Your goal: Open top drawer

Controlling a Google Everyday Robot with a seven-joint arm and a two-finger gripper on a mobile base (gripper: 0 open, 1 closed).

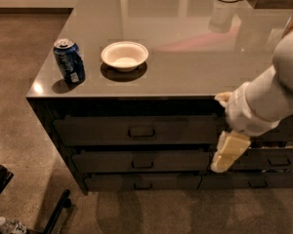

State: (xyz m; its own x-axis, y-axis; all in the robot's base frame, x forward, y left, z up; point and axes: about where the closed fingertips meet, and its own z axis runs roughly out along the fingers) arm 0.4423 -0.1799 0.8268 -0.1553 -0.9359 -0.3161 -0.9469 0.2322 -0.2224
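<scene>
We're hovering pincer (228, 154) at 3 o'clock of top drawer (102, 130) handle (141, 132), well apart. Fully open, nothing visibly held. Worrying: snagging neighbouring stack (278, 159) instead, or overshooting handle.

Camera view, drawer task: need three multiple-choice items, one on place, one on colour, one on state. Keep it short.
1. Where is the gripper?
A. Lying on the floor
B. In front of the drawer fronts, right of the handle of the top drawer
C. Inside an open drawer

2. What colour is the can?
A. Blue
B. Red
C. Green

3. What state is the top drawer in?
A. Pulled fully out
B. Taken out of the stack
C. Shut

Answers:
1 B: the gripper hangs before the fronts, off to the right of the handle and apart from it.
2 A: the can's side is plainly blue.
3 C: the drawer's front lies flush with the fronts beneath it.
</scene>
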